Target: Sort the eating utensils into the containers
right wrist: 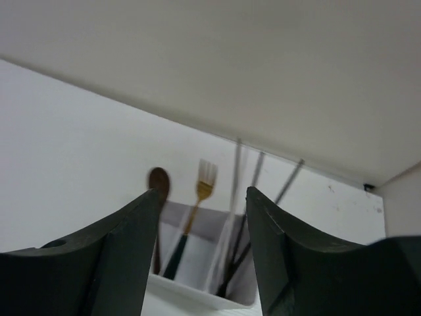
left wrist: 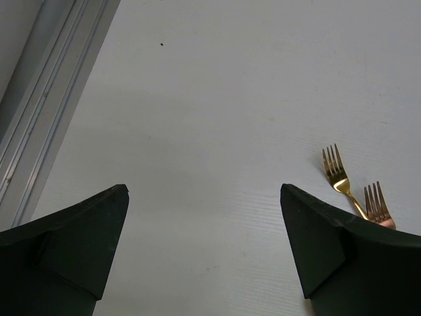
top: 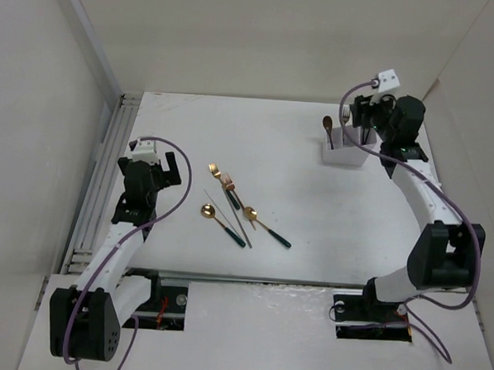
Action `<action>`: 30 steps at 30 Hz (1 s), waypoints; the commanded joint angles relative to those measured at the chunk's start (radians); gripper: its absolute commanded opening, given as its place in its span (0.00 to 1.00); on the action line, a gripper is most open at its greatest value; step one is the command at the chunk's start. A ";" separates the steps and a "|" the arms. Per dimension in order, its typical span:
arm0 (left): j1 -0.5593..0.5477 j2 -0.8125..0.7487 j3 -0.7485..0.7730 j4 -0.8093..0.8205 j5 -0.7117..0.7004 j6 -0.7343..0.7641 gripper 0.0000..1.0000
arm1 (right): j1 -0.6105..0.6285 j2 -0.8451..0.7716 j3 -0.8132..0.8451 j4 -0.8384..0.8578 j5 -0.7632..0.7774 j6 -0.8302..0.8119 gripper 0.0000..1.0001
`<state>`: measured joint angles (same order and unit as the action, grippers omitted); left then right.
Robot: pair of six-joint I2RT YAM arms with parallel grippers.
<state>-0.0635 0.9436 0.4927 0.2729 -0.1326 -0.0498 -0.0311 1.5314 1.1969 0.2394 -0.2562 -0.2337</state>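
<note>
The white bin point(top: 345, 150) stands at the back right, holding a dark spoon point(top: 327, 123), a gold fork point(top: 345, 115) and dark chopsticks point(top: 366, 131). My right gripper point(top: 371, 117) hovers just above it, open, with nothing between its fingers. In the right wrist view the bin point(right wrist: 197, 289) lies beyond the right gripper point(right wrist: 204, 192), with the spoon point(right wrist: 158, 181), the fork point(right wrist: 205, 176), the chopsticks point(right wrist: 255, 172) and a blurred pale stick point(right wrist: 231, 224) standing in it. Two gold forks point(top: 221, 177), two spoons point(top: 207, 209) and two thin chopsticks point(top: 237, 216) lie mid-table. My left gripper point(top: 168, 168) is open left of them.
The left wrist view shows the left gripper point(left wrist: 202, 191) over bare tabletop, the two forks point(left wrist: 337, 174) by its right finger. A metal rail point(top: 107, 161) runs along the table's left edge. Walls close in the back and the sides.
</note>
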 commanded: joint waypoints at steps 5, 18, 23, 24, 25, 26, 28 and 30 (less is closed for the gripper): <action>0.004 -0.060 -0.008 0.034 0.037 -0.039 1.00 | 0.344 -0.002 0.084 -0.552 -0.002 -0.084 0.61; -0.006 -0.097 -0.060 0.075 0.057 -0.039 1.00 | 0.780 0.059 -0.148 -0.689 0.075 0.092 0.64; -0.025 -0.115 -0.071 0.084 0.057 -0.039 1.00 | 0.815 0.101 -0.157 -0.687 0.063 0.142 0.65; -0.025 -0.115 -0.071 0.084 0.057 -0.039 1.00 | 0.824 0.114 -0.157 -0.698 0.049 0.142 0.65; -0.025 -0.115 -0.071 0.084 0.057 -0.039 1.00 | 0.824 0.115 -0.148 -0.698 0.049 0.142 0.65; -0.025 -0.115 -0.080 0.084 0.057 -0.039 1.00 | 0.835 0.127 -0.148 -0.698 0.049 0.154 0.65; -0.025 -0.115 -0.080 0.084 0.057 -0.039 1.00 | 0.847 0.154 -0.139 -0.707 0.078 0.177 0.63; -0.035 -0.124 -0.089 0.094 0.057 -0.039 1.00 | 0.856 0.191 -0.129 -0.733 0.089 0.191 0.62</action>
<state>-0.0856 0.8459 0.4179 0.3164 -0.0830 -0.0803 0.8036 1.6817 1.0428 -0.4652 -0.1917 -0.0921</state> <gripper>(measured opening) 0.997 0.626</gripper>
